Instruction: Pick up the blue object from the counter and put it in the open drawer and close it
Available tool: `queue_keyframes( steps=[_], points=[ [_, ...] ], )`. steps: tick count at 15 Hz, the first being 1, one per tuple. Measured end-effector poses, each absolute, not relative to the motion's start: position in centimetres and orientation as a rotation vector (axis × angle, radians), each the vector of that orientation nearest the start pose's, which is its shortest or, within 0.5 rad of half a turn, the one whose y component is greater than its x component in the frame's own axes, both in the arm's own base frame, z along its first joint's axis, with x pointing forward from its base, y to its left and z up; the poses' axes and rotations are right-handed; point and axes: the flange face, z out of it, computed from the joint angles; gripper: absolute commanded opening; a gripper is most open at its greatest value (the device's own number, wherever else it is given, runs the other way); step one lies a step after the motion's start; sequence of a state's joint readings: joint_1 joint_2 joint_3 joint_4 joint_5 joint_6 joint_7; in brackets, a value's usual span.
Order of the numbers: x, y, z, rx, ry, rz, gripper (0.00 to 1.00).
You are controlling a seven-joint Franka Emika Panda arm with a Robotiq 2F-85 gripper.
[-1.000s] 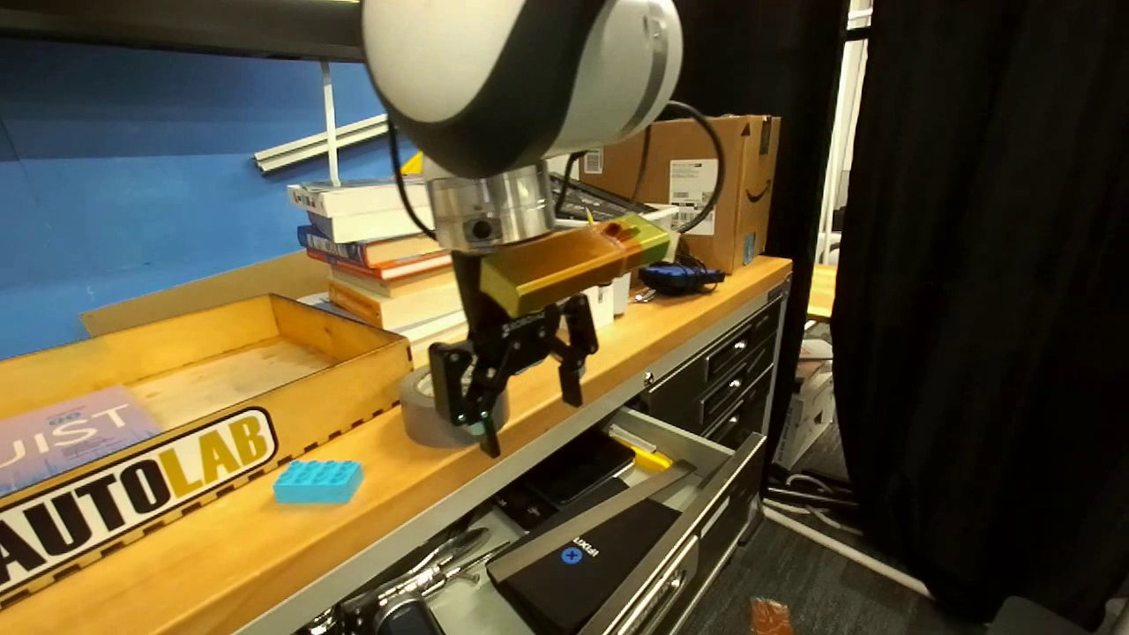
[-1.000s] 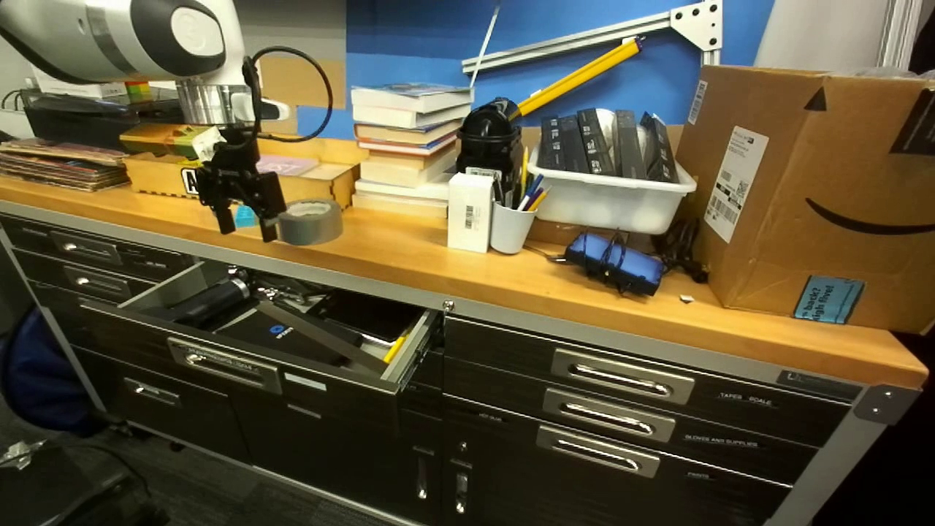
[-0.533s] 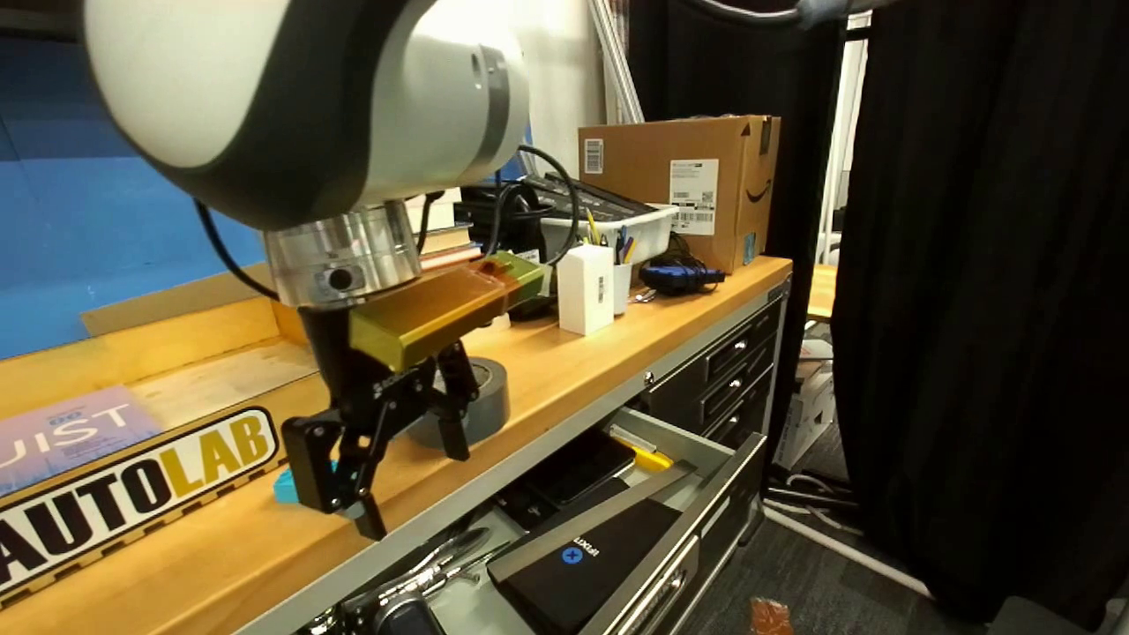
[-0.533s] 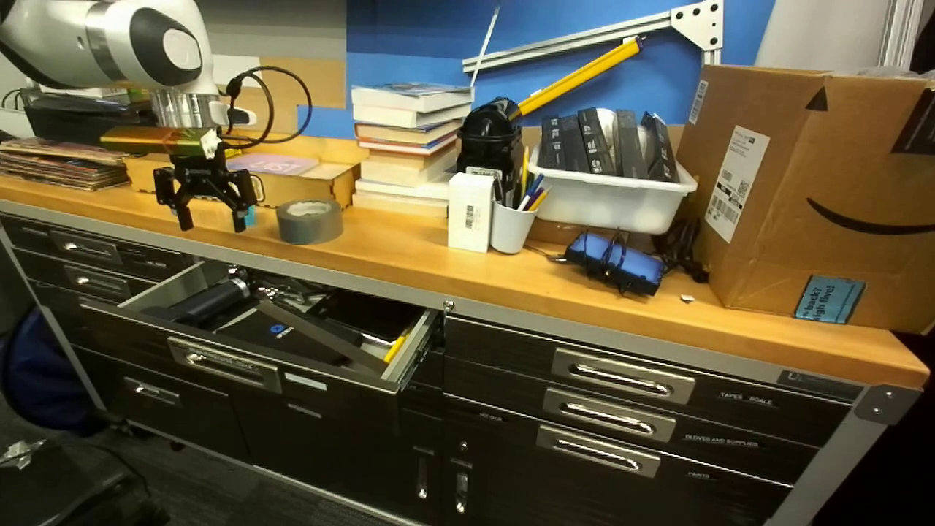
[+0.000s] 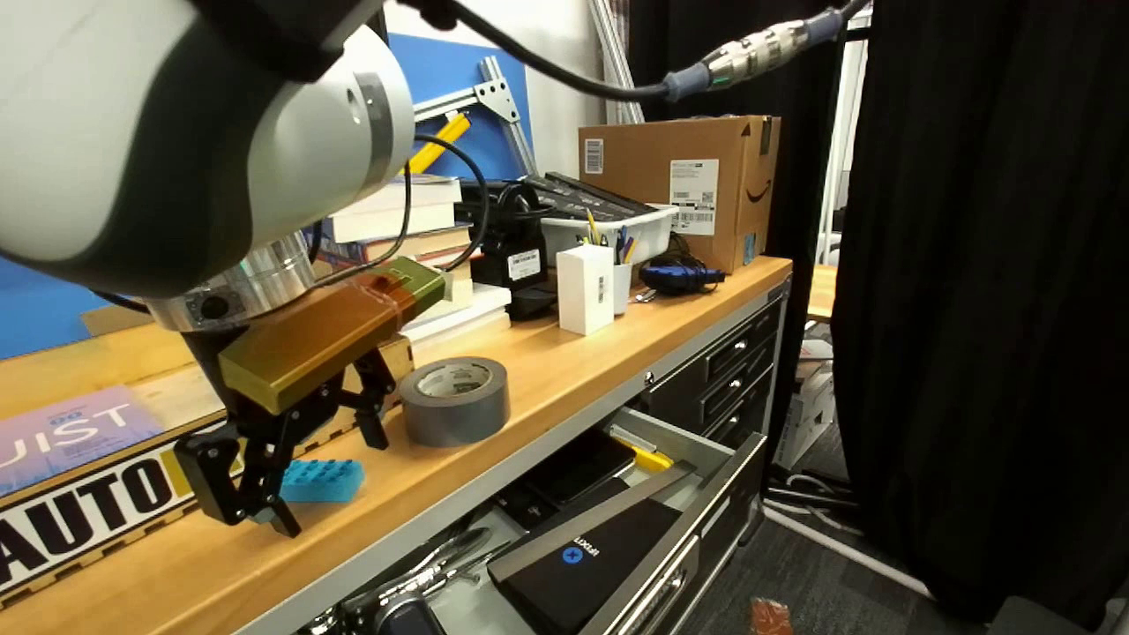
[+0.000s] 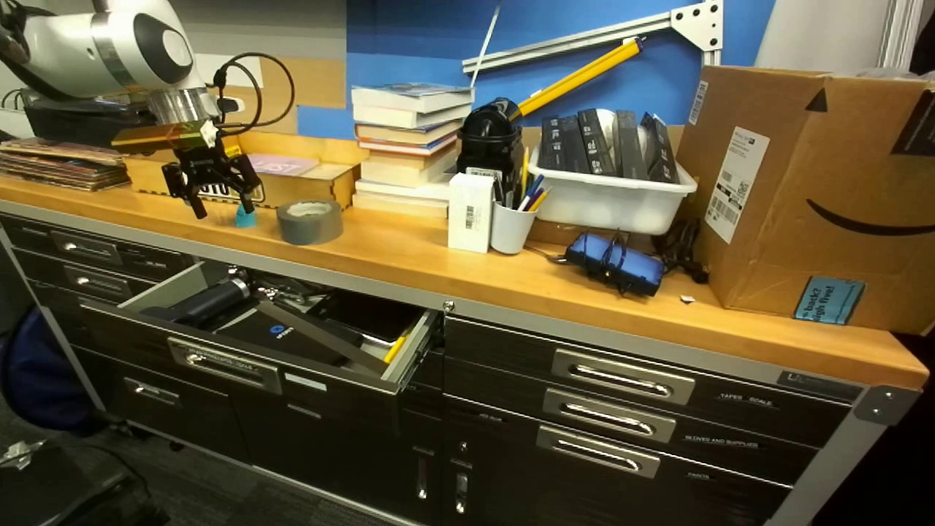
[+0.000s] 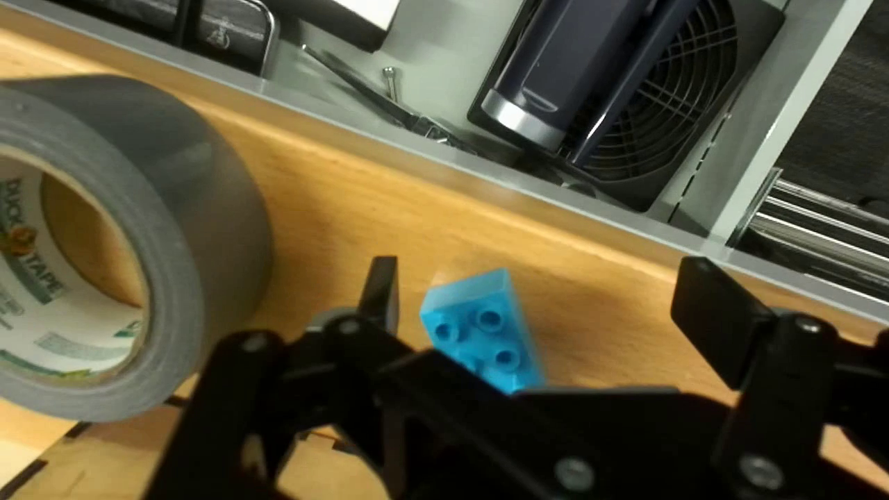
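Note:
The blue object is a light-blue toy brick (image 5: pixel 326 483) with studs on top, lying on the wooden counter (image 5: pixel 564 370). It also shows in an exterior view (image 6: pixel 245 218) and in the wrist view (image 7: pixel 486 326), its lower part hidden there by the gripper. My gripper (image 5: pixel 331 481) is open and empty above the counter at the brick. In the wrist view, the gripper (image 7: pixel 542 288) has the brick between its fingers, closer to the left one, with no contact visible. The open drawer (image 6: pixel 139 329) is below the counter edge, pulled out, with tools and black boxes inside.
A grey tape roll (image 5: pixel 457 414) stands close beside the brick and gripper. A wooden AUTOLAB tray (image 5: pixel 379 353) is behind the brick. Books (image 6: pixel 413 139), a white box (image 6: pixel 470 212), a pen cup (image 6: pixel 511 228) and a blue wired device (image 6: pixel 613 263) stand further along.
My gripper has moved along the counter, away from over the tape roll, to above the brick, and turned somewhat. It stays open. The brick and drawer have not moved.

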State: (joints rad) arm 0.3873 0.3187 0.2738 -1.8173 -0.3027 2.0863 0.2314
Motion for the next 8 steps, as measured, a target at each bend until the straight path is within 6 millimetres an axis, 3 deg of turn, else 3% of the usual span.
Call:
queue_keyframes(
  steps=[2, 3, 4, 8],
  points=[
    [52.2, 36.9, 36.7, -3.187, -0.941, -0.103, 1.0],
    [52.8, 36.9, 36.7, -3.19, -0.941, -0.114, 0.92],
    [53.2, 37.0, 36.6, -3.19, -0.938, -0.121, 0.74],
    [54.6, 37.1, 36.4, -3.188, -0.926, -0.128, 0.42]
  ],
)
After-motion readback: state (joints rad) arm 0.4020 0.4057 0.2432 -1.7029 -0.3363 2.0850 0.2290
